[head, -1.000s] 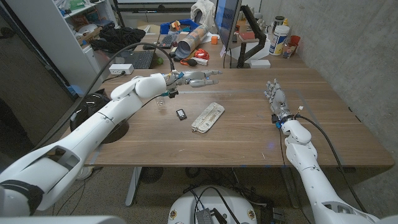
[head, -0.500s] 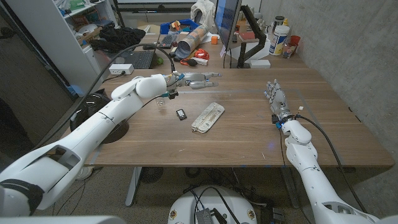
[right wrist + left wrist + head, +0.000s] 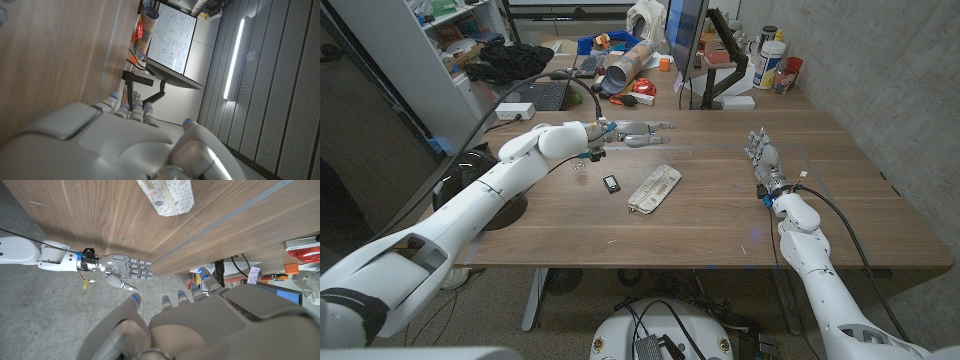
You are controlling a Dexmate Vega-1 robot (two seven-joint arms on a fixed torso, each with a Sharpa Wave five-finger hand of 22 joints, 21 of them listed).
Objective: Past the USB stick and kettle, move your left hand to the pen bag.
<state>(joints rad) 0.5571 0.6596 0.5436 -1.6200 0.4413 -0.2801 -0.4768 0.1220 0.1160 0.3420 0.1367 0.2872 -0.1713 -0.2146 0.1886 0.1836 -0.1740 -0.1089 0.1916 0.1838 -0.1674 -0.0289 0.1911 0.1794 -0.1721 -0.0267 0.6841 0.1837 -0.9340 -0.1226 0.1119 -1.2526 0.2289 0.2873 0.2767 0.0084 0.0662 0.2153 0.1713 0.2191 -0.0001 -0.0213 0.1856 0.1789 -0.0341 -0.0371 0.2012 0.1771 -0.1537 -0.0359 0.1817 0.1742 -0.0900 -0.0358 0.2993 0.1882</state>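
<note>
**Left hand beyond the pen bag**

The left hand (image 3: 638, 129) hovers with fingers straight, slightly apart, gripping nothing. The pen bag (image 3: 654, 188) lies zipped (contents hidden) mid-table, nearer than that hand, a USB stick (image 3: 611, 183) beside it. The right hand (image 3: 764, 160) is also empty, fingers extended side by side.

A wooden table (image 3: 650, 225) fronts a cluttered desk (image 3: 620, 60) and monitor (image 3: 682, 35).

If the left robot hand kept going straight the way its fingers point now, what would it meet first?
Probably nothing on the table. In the head view the left robot hand points toward the robot's right along the far side; the pen bag and USB stick lie nearer. Its height is unclear.
</note>
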